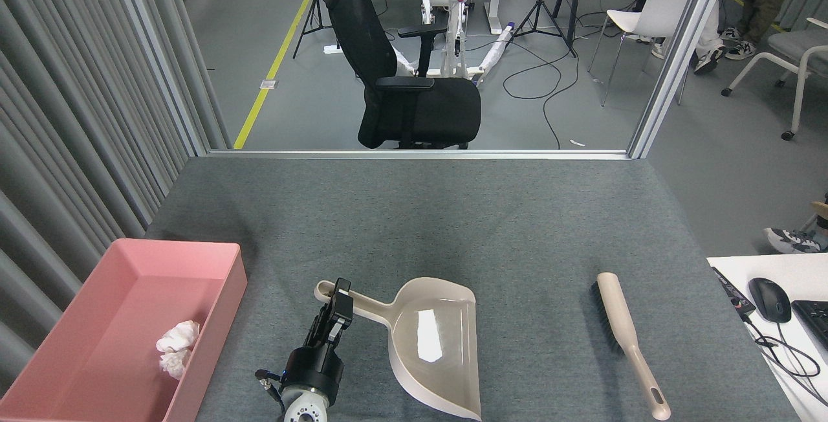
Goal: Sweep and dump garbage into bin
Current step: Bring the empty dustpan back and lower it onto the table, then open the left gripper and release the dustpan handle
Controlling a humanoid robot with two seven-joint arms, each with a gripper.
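Left gripper pinches the dustpan by its handle near the hanging-hole end, pan empty on the grey table. Off to its left, both tissue wads lie in the pink bin. Brush lies alone, well right.

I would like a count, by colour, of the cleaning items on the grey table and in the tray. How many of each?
Beige: 2, the dustpan and the brush
Pink: 1, the bin
White: 2, the tissue wads lying together in the bin
Total: 5
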